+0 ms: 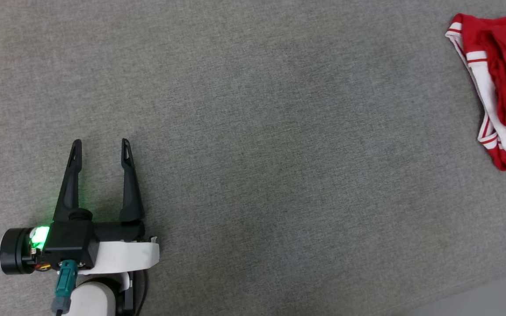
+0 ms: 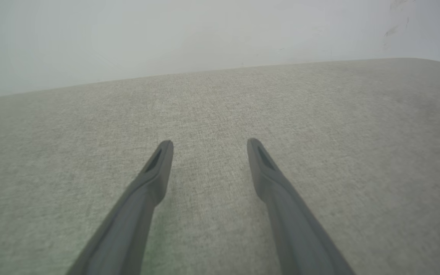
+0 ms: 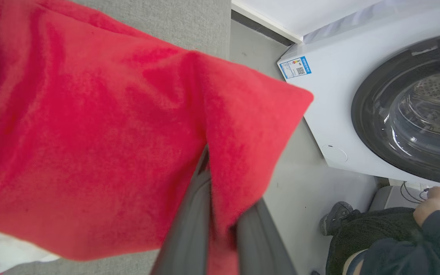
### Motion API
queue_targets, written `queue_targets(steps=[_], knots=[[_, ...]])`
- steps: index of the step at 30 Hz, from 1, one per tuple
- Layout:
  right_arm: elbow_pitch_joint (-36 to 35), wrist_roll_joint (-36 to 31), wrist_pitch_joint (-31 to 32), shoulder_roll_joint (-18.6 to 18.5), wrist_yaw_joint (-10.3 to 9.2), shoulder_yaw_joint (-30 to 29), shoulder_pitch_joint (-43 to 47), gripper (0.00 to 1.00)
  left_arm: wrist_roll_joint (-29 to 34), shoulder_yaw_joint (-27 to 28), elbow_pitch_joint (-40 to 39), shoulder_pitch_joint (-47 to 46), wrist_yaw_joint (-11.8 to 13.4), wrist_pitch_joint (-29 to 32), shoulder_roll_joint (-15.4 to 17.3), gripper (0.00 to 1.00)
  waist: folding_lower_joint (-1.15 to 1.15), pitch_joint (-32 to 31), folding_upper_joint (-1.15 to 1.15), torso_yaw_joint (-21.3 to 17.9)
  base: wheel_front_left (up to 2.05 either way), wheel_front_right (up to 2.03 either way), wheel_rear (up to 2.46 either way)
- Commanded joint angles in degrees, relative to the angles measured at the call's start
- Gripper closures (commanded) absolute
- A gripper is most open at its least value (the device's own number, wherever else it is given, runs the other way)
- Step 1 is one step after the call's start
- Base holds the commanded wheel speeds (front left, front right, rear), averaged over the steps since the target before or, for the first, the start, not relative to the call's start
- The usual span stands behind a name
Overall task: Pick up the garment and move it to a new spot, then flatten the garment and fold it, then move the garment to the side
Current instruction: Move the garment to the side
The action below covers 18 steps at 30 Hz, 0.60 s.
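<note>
Head view: grey fabric-covered desk (image 1: 279,153). Left pincer (image 1: 101,142) sits at 8 o'clock in frame, fingers pointing to 12, spread apart and holding nothing. A green light (image 1: 40,235) glows on its base. The garment (image 1: 503,79) is at 2 o'clock, cut off by the frame edge, well apart from the left pincer. It is bunched, with red folds and white, red-striped trim along its 9 o'clock side.

Left wrist view: left pincer (image 2: 209,142) is released, with bare grey cloth of the desk (image 2: 319,114) showing between the two fingers. A pale wall (image 2: 166,38) runs across 12 o'clock, beyond the far edge of the desk.

Right wrist view: right pincer (image 3: 222,214) is clenched on the garment (image 3: 90,133). A red fold is nipped between the two dark fingers (image 3: 189,229), whose tips are hidden in the cloth. The red fabric spreads from 9 to 12 o'clock, over the desk (image 3: 166,19). At 2 o'clock stands a white washing machine (image 3: 330,95) with a round door, on a grey floor (image 3: 300,191). At 4 o'clock is a person (image 3: 388,236) in dark clothes, one hand (image 3: 432,198) raised near the machine.
</note>
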Motion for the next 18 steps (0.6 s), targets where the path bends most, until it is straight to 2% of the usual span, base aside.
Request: queue_targets(steps=[1, 3, 4, 8, 11, 13, 14, 18], knots=[[1.9, 0.3, -1.0, 1.3, -0.08, -0.4, -0.8, 1.00, 0.2, -0.2, 0.1, -0.5, 0.3, -0.1, 0.3, 0.00, -0.01, 0.0, 0.00, 0.2, 0.00, 0.00, 0.00], [3.9, 0.7, -2.1, 2.9, -0.08, -0.8, -0.8, 0.98, 0.2, -0.4, 0.2, -0.4, 0.5, -0.1, 0.3, 0.00, -0.01, -0.6, 0.00, 0.3, 0.00, 0.00, 0.00], [4.7, 0.9, -2.5, 3.6, -0.08, -0.9, -0.6, 0.00, 0.1, -0.5, 0.3, -0.2, 0.5, -0.1, 0.2, 0.00, -0.01, -1.1, 0.00, 0.3, 0.00, 0.00, 0.00], [7.2, -0.3, -4.7, 4.3, -0.08, -1.0, -1.0, 0.00, -0.2, -1.0, 0.6, 0.5, 0.9, -0.1, -0.1, 0.00, -0.01, -3.0, 0.00, 0.5, 0.00, 0.00, 0.00], [9.4, -3.6, -7.9, 3.8, -0.08, -1.0, -2.1, 0.00, -0.5, -1.6, 1.1, 1.3, 1.1, -0.1, -0.5, 0.00, -0.01, -5.7, 0.00, 1.1, 0.00, 0.00, 0.00], [10.8, -8.5, -14.7, 4.8, -0.07, -2.4, -3.0, 0.00, -1.0, -2.2, 2.0, 2.8, 1.0, -0.1, -0.8, 0.00, -0.01, -9.4, 0.00, 1.9, 0.00, 0.00, 0.00], [10.8, -8.5, -14.7, 4.8, -0.07, -2.4, -3.0, 0.00, -1.0, -2.2, 2.0, 2.8, 1.0, -0.1, -0.8, 0.00, -0.01, -9.4, 0.00, 1.9, 0.00, 0.00, 0.00], [11.4, -12.0, -22.2, 7.5, -0.08, -5.7, -2.6, 0.00, -1.4, -2.0, 2.3, 4.9, 1.3, -0.1, -1.2, 0.00, -0.01, -12.9, 0.00, 2.9, 0.00, 0.00, 0.00]])
